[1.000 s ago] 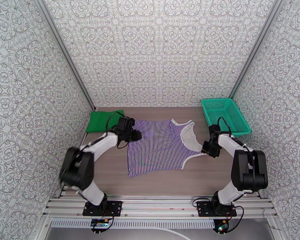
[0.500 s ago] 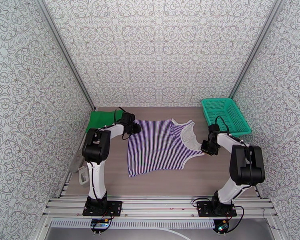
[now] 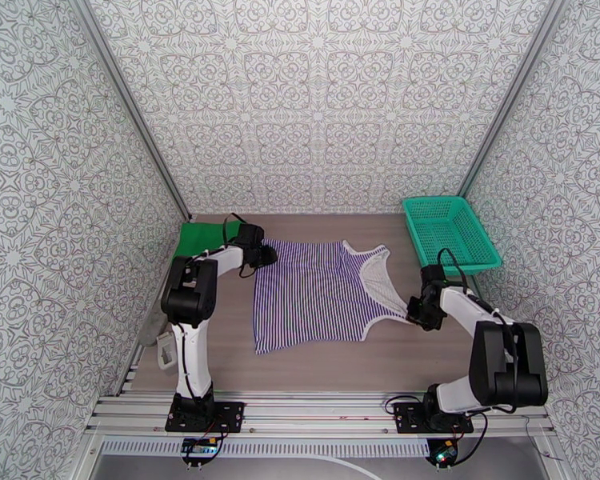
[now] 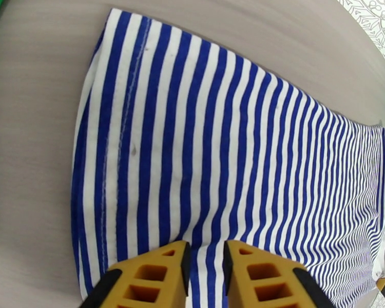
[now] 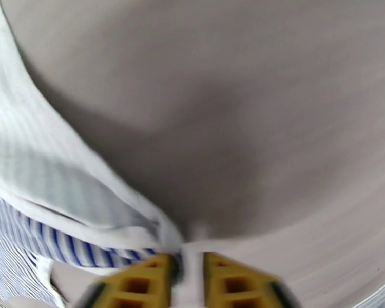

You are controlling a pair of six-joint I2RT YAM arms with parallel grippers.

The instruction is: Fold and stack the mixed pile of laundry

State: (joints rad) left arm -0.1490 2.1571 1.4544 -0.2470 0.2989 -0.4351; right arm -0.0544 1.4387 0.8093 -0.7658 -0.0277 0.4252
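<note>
- Left gripper [image 4: 207, 251] is on the purple-and-white thin-striped fabric shirt [image 3: 316, 294], which lies spread on the grey wood-grain table [image 3: 428, 358].
- Right gripper [image 5: 191, 264] is open at the end of its white strap trim [image 5: 136, 222].

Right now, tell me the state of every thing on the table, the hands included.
striped shirt, spread flat, unfolded, a hand at each end.
green cloth, lying at the far left, not held.
teal basket, upright, empty.
left hand, slightly open on the shirt's cloth near the hem.
right hand, open at the end of the shirt's white strap trim, though that view is blurred.
</note>
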